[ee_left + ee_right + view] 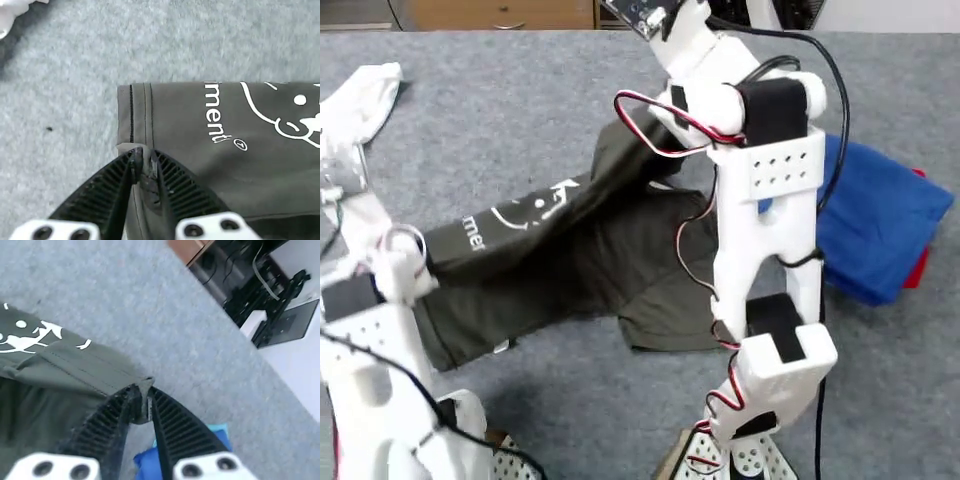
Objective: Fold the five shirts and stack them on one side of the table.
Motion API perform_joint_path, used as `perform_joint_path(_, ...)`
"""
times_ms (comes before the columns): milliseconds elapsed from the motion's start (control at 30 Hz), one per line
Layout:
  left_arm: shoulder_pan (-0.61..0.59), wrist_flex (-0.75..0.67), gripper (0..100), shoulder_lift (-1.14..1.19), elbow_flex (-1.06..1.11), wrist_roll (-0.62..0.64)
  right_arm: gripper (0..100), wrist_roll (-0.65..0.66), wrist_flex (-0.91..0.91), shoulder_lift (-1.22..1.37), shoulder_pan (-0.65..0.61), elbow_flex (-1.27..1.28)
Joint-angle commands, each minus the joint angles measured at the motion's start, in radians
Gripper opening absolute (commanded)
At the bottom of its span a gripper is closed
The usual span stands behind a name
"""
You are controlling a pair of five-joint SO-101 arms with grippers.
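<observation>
Olive shirt (580, 270), pinched at its hem by the left tool (142, 159) and at another edge by the right tool (143, 396), needs both carried across level together.

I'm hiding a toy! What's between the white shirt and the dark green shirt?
Only bare grey felt tabletop separates the crumpled white shirt from the dark olive printed shirt, in the high view.

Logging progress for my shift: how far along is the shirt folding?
Done: a blue shirt lies folded on a red shirt at one side. In hand: the left gripper and right gripper each pinch the green shirt at its edge. Left: finishing it, plus the crumpled white shirt.
</observation>
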Motion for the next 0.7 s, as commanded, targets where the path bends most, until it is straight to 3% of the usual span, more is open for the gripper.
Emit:
perform_joint_path(0, 0.008, 0.002, 2, -0.134, 0.106, -0.025, 0.3, 0.008, 0.048, -0.07, 0.031, -0.027)
perform_joint_path(267, 0.005, 0.008, 2, -0.188, 0.226, -0.049, 0.3, 0.037, 0.066, -0.171, 0.067, 0.136)
perform_joint_path(433, 0.003, 0.009, 2, -0.188, 0.226, -0.049, 0.3, 0.031, 0.034, -0.381, 0.038, 0.495)
perform_joint_path(667, 0.005, 0.064, 2, -0.188, 0.227, -0.083, 0.3, 0.037, -0.298, -0.704, 0.068, 1.153)
